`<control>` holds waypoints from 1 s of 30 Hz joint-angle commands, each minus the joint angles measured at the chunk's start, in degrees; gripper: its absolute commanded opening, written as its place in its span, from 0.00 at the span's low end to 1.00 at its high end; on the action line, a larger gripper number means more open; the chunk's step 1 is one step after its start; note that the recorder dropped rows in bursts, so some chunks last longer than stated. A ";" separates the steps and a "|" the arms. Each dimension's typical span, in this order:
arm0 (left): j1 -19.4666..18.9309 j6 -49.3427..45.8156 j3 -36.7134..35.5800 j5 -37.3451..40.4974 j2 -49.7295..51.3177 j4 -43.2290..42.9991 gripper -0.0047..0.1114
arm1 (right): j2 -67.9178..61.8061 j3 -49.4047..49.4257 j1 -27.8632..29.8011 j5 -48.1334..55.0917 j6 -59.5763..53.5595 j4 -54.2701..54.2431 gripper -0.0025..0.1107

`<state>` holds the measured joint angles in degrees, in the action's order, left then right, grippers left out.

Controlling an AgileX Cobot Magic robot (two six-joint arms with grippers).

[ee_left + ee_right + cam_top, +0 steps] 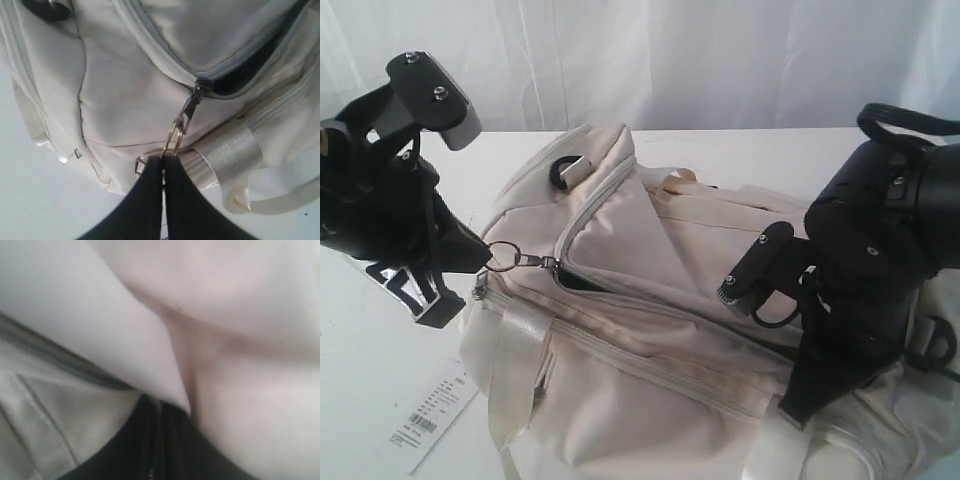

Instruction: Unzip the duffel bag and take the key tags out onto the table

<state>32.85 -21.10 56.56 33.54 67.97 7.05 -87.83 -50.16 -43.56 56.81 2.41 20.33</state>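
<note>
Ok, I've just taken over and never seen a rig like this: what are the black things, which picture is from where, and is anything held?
The black things are two robot arms, each ending in a two-finger gripper. The wide picture is from a camera off the arms; the other two are from the wrists, looking along the fingers. On the white table lie a cream duffel bag and, beside it, a barcoded paper label. The left gripper is shut on the metal ring of the zip pull; the zip is open along much of the bag's length. The right gripper is shut against the bag's cloth; whether it pinches a fold is unclear. No key tags show.
</note>
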 commanded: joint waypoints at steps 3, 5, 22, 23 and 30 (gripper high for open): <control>-0.21 0.17 0.13 2.28 -0.67 -1.97 0.04 | -7.87 -4.83 1.38 -1.44 3.34 10.54 0.02; -0.21 0.17 0.13 2.16 -0.67 -1.97 0.04 | -10.67 -6.63 1.38 -1.75 4.07 11.67 0.02; -0.21 -1.21 0.13 -5.45 -0.67 -1.50 0.04 | 1.44 -8.74 1.38 -2.76 -3.31 -8.32 0.25; -0.21 -1.49 0.13 -6.67 -0.67 -1.50 0.04 | 2.09 -8.74 1.38 -3.01 -4.75 -9.64 0.29; -0.11 -1.61 0.13 -11.02 -0.67 0.43 0.04 | 7.09 -8.74 1.38 -10.69 -22.29 -26.13 0.38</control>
<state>32.74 -22.66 56.56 23.19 67.97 5.42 -82.46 -58.63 -42.35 50.01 -11.39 1.86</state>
